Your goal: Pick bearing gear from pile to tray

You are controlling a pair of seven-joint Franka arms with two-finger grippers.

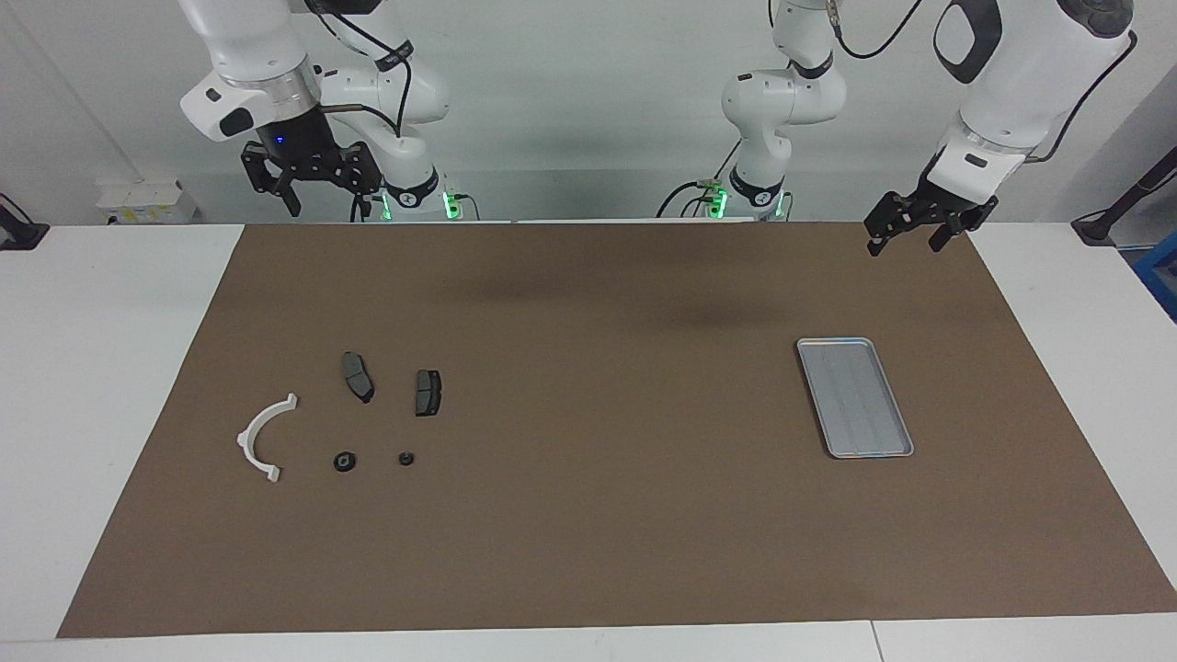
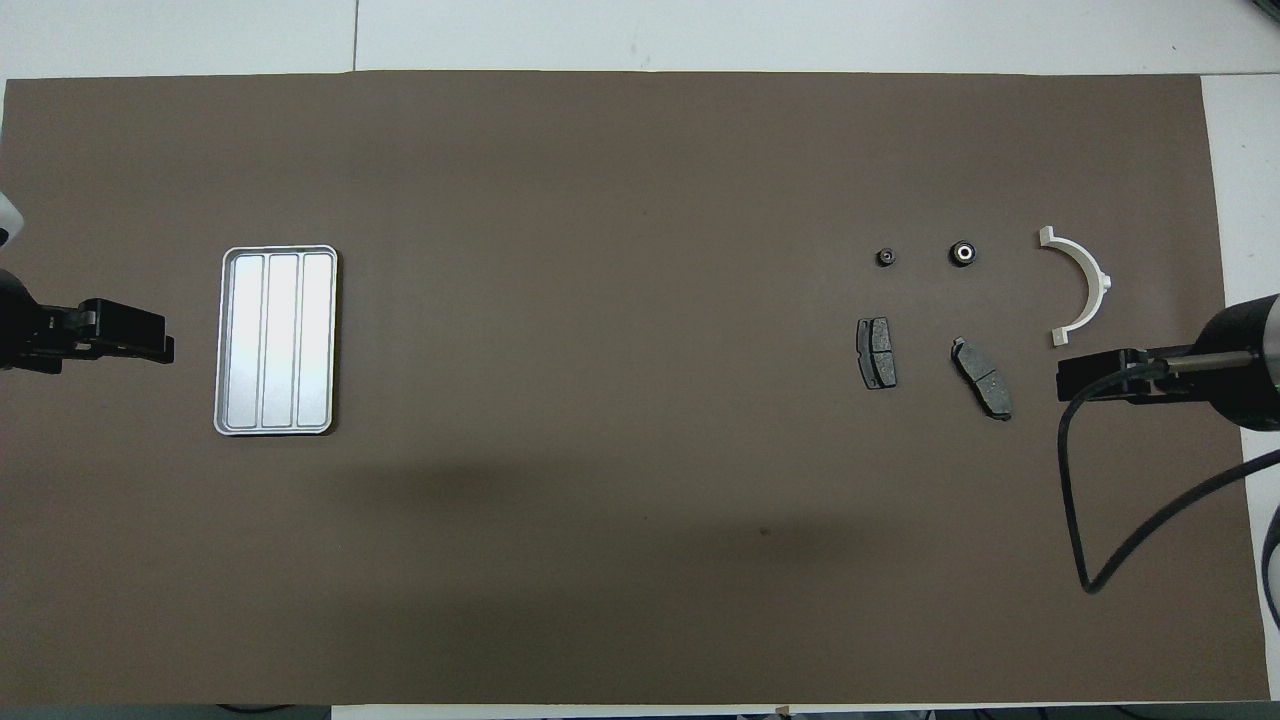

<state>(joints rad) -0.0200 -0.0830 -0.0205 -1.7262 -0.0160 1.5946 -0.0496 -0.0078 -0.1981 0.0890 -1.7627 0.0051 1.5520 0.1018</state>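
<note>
While both arms wait raised at the two short ends of the brown mat (image 1: 588,515), I have nothing in hand: the left gripper (image 1: 915,234) hangs with jaws spread and empty near the tray's (image 1: 897,452) end, and the right gripper (image 1: 308,179) hangs the same way, released, over the pile's end. The tray lies bare. Taking the tray as my landmark, the pile sits well apart from it toward the right arm's end: two brake pads (image 1: 357,375), a white bracket (image 1: 262,437) and, farther from the robots than the pads, a larger black round piece (image 1: 345,462) and a smaller black round piece (image 1: 405,458). I judge one of these is the bearing gear. My worry is choosing the wrong one, since they look alike. Being small and round, either could also squirt from the fingers if I close off-centre.
</note>
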